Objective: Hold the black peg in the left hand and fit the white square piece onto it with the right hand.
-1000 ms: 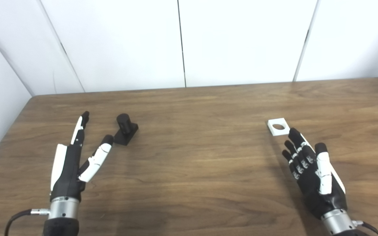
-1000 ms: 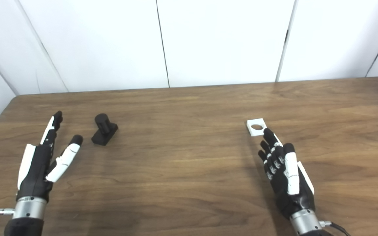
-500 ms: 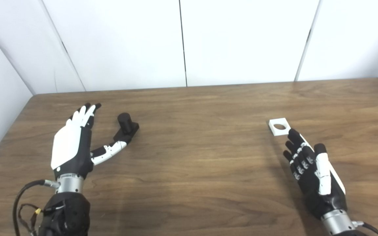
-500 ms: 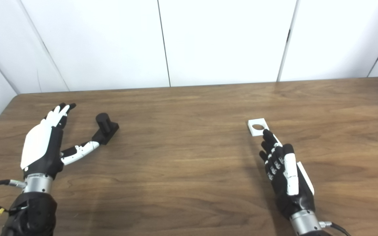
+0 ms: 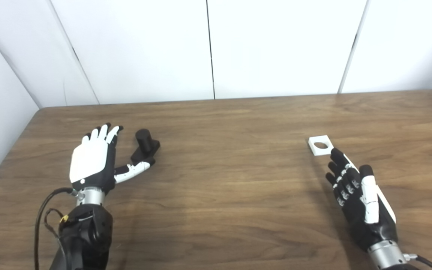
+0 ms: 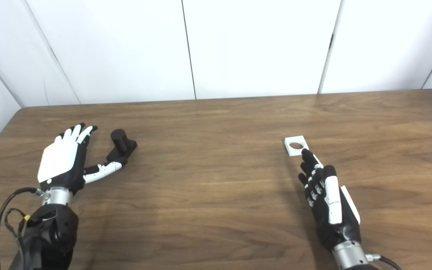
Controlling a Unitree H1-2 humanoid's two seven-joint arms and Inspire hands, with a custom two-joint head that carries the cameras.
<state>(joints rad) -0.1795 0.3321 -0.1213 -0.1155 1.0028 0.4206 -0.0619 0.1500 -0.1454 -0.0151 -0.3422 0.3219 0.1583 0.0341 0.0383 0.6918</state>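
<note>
The black peg (image 5: 145,144), a short cylinder on an oblong black base, stands on the wooden table (image 5: 223,165) at the left. My left hand (image 5: 95,160) is open just left of it, back of the hand up, with the thumb reaching to the near corner of the peg's base. The white square piece (image 5: 320,145) with a round hole lies flat at the right. My right hand (image 5: 356,189) is open and empty just in front of it, with its fingertips close to the piece's near edge.
White wall panels (image 5: 208,48) stand behind the table's far edge. The table's left edge runs close to my left arm. A black cable (image 5: 43,210) loops beside the left forearm.
My left hand has turned palm-down and moved forward and right, so its thumb now reaches the peg's base. The right hand has stayed almost still. The view has shifted slightly.
</note>
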